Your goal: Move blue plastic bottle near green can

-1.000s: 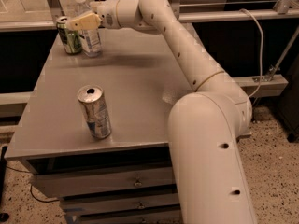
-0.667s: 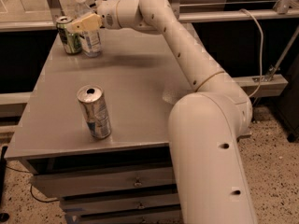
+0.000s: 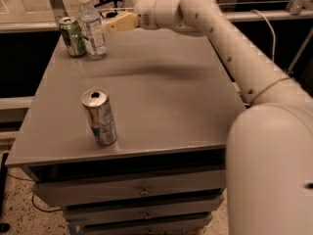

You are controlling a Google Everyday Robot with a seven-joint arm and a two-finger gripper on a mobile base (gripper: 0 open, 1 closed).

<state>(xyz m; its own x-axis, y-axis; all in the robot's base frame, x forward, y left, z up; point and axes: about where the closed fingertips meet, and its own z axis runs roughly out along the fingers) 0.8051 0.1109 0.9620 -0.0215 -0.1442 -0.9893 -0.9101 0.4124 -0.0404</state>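
The blue plastic bottle (image 3: 92, 27), clear with a white cap and a pale label, stands upright at the table's far left corner. The green can (image 3: 72, 36) stands right beside it on its left, almost touching. My gripper (image 3: 110, 26) hovers just to the right of the bottle, a small gap away from it. It is open and holds nothing. My white arm reaches in from the right across the back of the table.
A silver can with a blue label (image 3: 100, 117) stands upright near the front left of the grey table (image 3: 166, 97). Drawers sit under the table's front edge. A rail and a cable run behind the table at the right.
My gripper was open at the bottle next to the green can. It has drawn back to the right. The bottle stays standing by the can.
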